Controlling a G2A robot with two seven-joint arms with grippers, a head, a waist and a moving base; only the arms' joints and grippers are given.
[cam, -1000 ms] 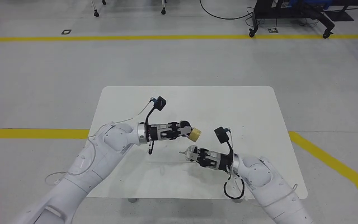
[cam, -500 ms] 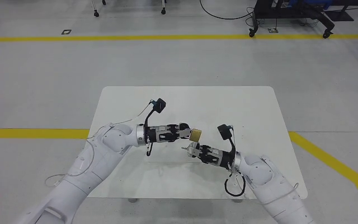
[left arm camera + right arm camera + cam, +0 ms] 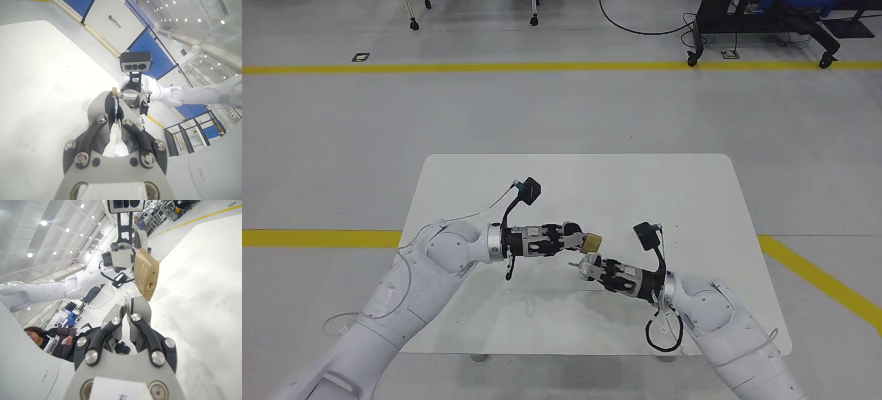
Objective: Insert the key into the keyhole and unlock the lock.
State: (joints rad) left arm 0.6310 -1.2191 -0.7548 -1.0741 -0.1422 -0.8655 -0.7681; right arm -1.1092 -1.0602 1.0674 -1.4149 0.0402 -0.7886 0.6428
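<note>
Lock (image 3: pixel 146 273): brass, squarish (keyhole (image 3: pixel 150 286) end-on)

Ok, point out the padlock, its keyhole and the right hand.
padlock (image 3: pixel 144 269), right wrist view, brass side face
keyhole (image 3: pixel 150 286), right wrist view, the slot itself
right hand (image 3: pixel 127 298), right wrist view, between its fingertips

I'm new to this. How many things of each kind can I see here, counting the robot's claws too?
Padlock: 1, held by the left gripper
Key: 1, held by the right gripper
Grippers: 2
Table: 1
Total: 5
</note>
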